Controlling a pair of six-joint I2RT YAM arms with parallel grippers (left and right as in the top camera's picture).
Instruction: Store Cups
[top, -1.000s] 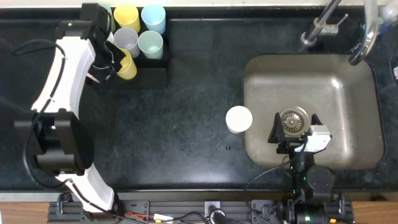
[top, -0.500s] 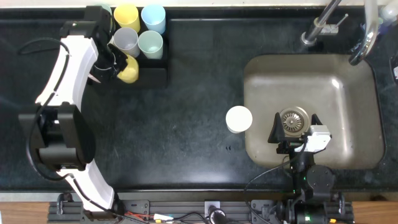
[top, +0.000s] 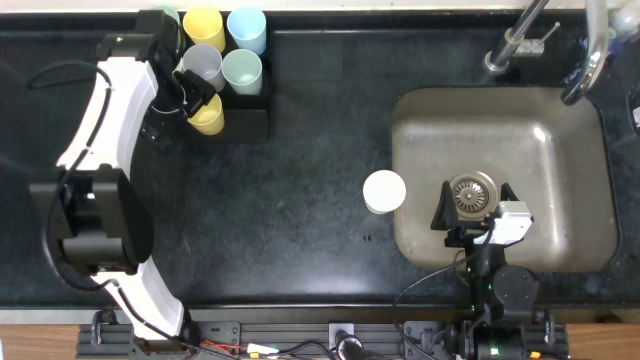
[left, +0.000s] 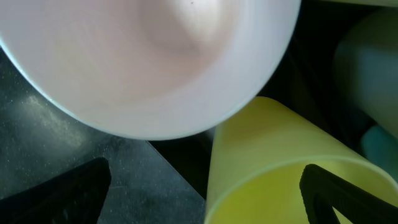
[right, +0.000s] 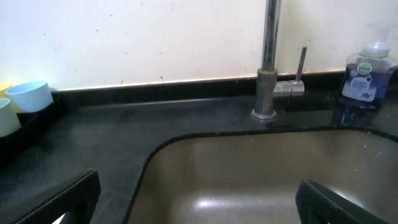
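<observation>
A black tray (top: 248, 122) at the back left holds a yellow cup (top: 203, 22), a blue cup (top: 246, 28), a pale grey cup (top: 203, 62) and a mint cup (top: 241, 70). Another yellow cup (top: 207, 113) (left: 273, 168) sits at the tray's front middle. My left gripper (top: 192, 95) (left: 205, 180) is open around it; the cup is near one finger and clear of the other. The pale cup (left: 143, 56) looms just beyond. A white cup (top: 384, 191) stands upside down on the counter beside the sink. My right gripper (top: 475, 215) (right: 199, 211) is open and empty over the sink.
The steel sink (top: 560, 150) (right: 261, 180) takes up the right side, with a faucet (top: 515, 40) (right: 268, 62) and a soap bottle (right: 367, 74) behind it. Dark countertop (top: 300, 220) lies between tray and sink.
The left gripper and the front yellow cup shifted slightly toward the tray's front, and the cup now sits less tilted. The right arm has not moved.
</observation>
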